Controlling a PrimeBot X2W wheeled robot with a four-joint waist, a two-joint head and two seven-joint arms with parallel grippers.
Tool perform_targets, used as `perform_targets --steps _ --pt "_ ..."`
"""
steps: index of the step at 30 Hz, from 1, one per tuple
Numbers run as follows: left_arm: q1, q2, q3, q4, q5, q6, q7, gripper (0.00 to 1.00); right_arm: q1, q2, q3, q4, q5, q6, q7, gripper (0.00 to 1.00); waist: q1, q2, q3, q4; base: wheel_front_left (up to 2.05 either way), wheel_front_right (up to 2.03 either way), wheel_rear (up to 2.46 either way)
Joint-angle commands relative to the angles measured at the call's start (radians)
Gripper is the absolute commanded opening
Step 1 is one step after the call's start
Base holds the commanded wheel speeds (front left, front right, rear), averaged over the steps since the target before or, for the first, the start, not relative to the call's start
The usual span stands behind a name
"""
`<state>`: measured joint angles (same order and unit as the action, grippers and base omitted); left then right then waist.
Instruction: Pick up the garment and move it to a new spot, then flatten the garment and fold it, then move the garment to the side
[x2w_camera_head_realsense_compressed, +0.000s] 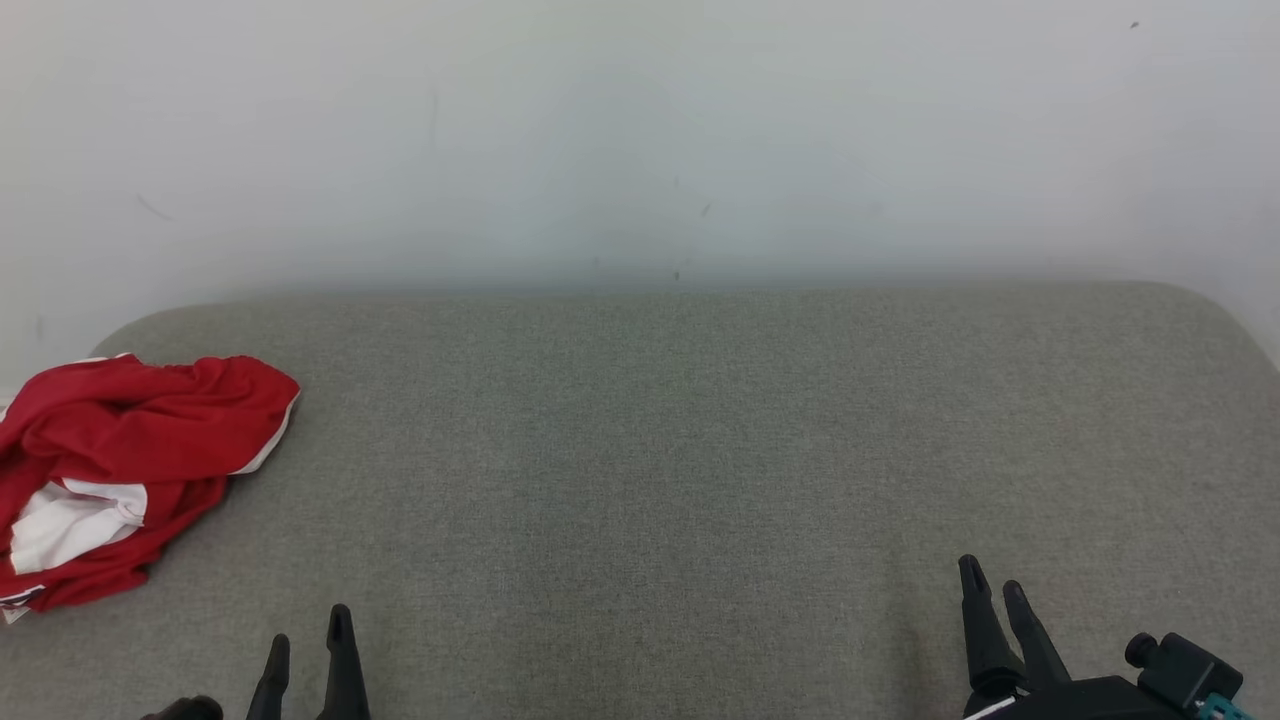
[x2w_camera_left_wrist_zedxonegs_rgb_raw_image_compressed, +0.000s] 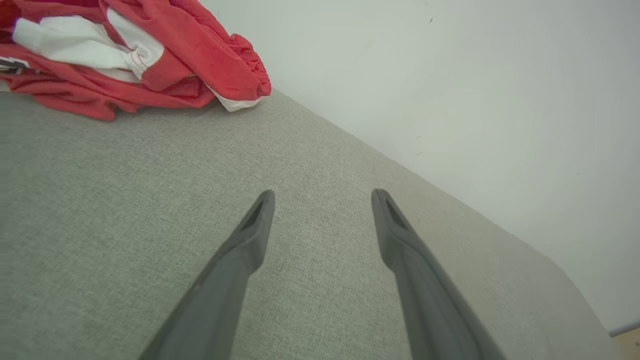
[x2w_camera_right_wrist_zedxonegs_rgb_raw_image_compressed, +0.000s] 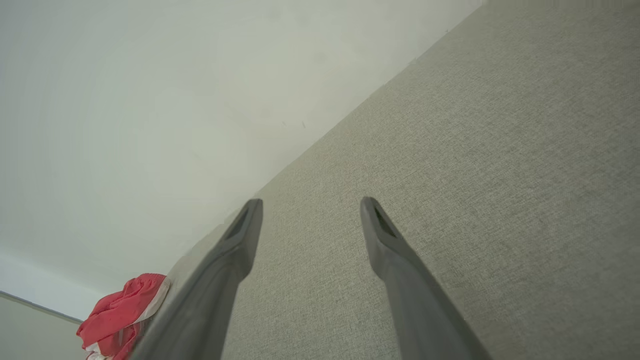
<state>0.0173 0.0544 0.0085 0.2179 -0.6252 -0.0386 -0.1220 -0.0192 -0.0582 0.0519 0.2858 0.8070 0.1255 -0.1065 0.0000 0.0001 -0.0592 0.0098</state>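
With left hand (x2w_camera_head_realsense_compressed: 309, 628) and right hand (x2w_camera_head_realsense_compressed: 990, 574) spread and empty, I risk a shallow pinch nudging the crumpled garment (x2w_camera_head_realsense_compressed: 130, 470) off the table (x2w_camera_head_realsense_compressed: 680, 450) edge.

No legible text or markings.

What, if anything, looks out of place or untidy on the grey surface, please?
The red and white garment lies crumpled in a heap at the left end of the grey surface, not flattened or folded. Nothing looks spilled or damaged.
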Motion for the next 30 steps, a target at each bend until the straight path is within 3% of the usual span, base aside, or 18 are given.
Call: perform_targets --steps 1,16,30 --pt "0.003 0.007 -0.002 -0.012 0.027 0.005 -0.007 1.0 -0.002 -0.008 0.002 -0.009 -0.027 0.006 -0.008 1.0 0.0 -0.0001 -0.001 0.0 0.0 0.0 0.0" --pt "0.016 0.036 -0.033 -0.02 0.22 0.035 -0.047 1.0 0.026 0.003 -0.018 -0.001 -0.249 0.006 -0.011 1.0 0.0 -0.0001 -0.015 0.004 0.0 0.0 0.0" --pt "0.026 0.047 -0.054 -0.012 0.34 0.034 -0.082 1.0 0.046 0.008 -0.007 -0.004 -0.383 0.006 -0.011 1.0 0.0 -0.0001 -0.025 0.002 0.0 0.0 0.0"
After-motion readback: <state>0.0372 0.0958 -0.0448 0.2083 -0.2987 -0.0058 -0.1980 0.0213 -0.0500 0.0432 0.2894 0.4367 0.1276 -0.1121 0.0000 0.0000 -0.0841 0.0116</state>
